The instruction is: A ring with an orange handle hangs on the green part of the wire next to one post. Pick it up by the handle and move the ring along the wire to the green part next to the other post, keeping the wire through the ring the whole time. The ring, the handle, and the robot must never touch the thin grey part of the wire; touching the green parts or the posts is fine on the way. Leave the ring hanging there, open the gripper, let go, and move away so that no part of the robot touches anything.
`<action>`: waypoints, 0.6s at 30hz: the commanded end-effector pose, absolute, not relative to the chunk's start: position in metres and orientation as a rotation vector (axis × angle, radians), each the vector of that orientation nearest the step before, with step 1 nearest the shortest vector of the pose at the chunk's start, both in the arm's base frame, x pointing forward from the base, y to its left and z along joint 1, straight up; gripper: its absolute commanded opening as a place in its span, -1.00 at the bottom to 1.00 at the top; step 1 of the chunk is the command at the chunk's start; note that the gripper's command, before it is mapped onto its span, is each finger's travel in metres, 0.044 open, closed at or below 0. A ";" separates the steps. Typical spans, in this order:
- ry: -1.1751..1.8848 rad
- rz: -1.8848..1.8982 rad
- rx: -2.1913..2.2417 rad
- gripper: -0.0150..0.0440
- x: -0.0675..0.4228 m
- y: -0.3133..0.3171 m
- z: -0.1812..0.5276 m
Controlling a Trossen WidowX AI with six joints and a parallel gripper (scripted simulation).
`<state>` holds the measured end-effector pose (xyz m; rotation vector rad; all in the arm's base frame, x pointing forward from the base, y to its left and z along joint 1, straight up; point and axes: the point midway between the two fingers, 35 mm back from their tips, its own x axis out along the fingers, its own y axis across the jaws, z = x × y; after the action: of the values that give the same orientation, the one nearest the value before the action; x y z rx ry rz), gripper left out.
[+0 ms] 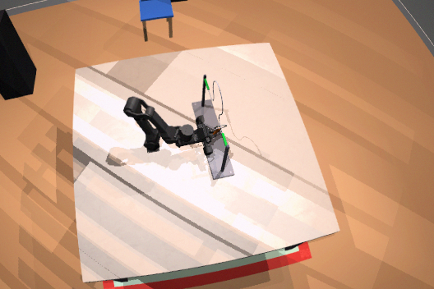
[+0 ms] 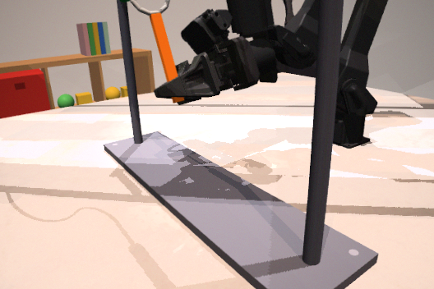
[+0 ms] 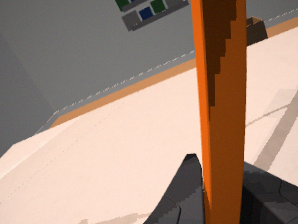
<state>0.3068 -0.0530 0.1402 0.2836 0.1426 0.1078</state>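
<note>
Ring (image 2: pixel 151 6) | orange handle (image 2: pixel 164 45) tilted, pinched low by gripper (image 2: pixel 171 91) | wire contact unclear, cropped

Count of items in view, by kind.
One arm (image 1: pixel 159 127), one gripper (image 2: pixel 171 90), one orange handle (image 2: pixel 163 38), one ring (image 2: pixel 150 7). Two posts (image 2: pixel 320 123) (image 2: pixel 130 74) on one base plate (image 2: pixel 241 213). Two green wire sections (image 1: pixel 207 84) (image 1: pixel 223 139). One table (image 1: pixel 274 197), one blue chair (image 1: pixel 155 10), one black box (image 1: pixel 8 57). One shelf (image 2: pixel 68 59), one red bin (image 2: pixel 20 90), one green ball (image 2: pixel 65 100), one yellow ball (image 2: pixel 112 92), five upright books (image 2: pixel 94 38).
</note>
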 end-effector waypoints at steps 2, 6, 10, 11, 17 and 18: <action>0.159 0.121 0.361 -1.00 0.303 -0.040 0.149; 0.167 0.132 0.458 -1.00 0.301 -0.025 0.156; 0.179 0.146 0.553 -1.00 0.298 -0.011 0.164; 0.186 0.151 0.568 -1.00 0.297 -0.009 0.165; 0.250 0.186 0.672 -1.00 0.288 0.004 0.177; 0.259 0.191 0.686 -1.00 0.286 0.006 0.179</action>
<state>0.2903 -0.0004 0.1685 0.6445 0.2460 0.1684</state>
